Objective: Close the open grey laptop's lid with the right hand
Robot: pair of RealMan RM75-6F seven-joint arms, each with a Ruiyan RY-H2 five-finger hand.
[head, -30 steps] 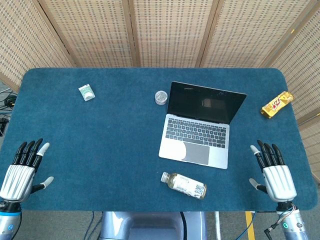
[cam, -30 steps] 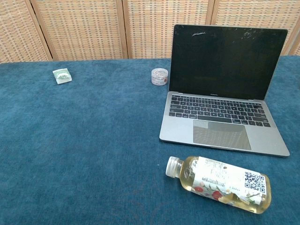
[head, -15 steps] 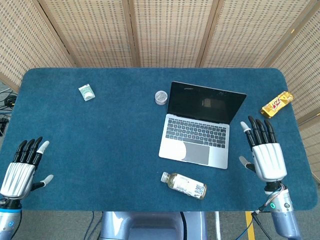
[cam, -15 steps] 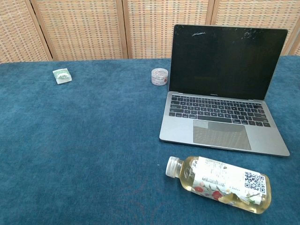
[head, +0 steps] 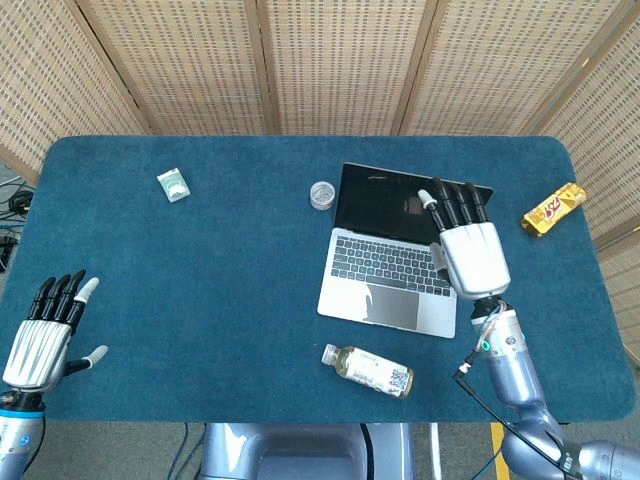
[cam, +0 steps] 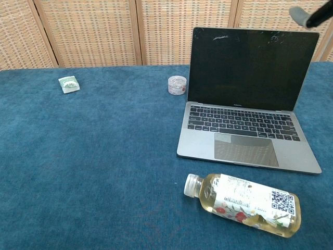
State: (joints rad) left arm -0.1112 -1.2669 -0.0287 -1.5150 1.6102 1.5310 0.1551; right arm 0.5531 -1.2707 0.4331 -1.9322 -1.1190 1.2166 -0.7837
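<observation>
A: What lies nearest the front edge of the counter (head: 250, 330)?

B: A clear bottle (head: 368, 370) with a white cap, on its side on the blue carpet-like cover, at about 6 o'clock from the grey laptop (head: 395, 262). The left hand (head: 42, 335) hovers over the front left corner, palm down, fingers spread, holding nothing.

A: And the laptop?

B: Right of centre, open. The dark screen stands upright at the back, the keyboard and pale trackpad face forward. The body looks like smooth grey metal, flat and rectangular.

A: Where is the right hand against it?

B: The right hand (head: 466, 245) is above the laptop's right side, over the keys and the screen's right part. From the head view its fingers point to 12 o'clock, straight and slightly apart, with nothing in them. Whether they touch the lid I cannot tell. In the chest view only a black finger with a pale grey tip shows at the lid's top right corner.

A: The arm?

B: Silver, rising from the front edge at 5 o'clock of the laptop.

A: Further back?

B: A small round clear jar (head: 322, 194) just beside the lid's left edge, a green-and-white packet (head: 174, 185) at 10 o'clock, a gold-wrapped bar (head: 553, 208) at 2 o'clock, then woven screens (head: 330, 60).
</observation>
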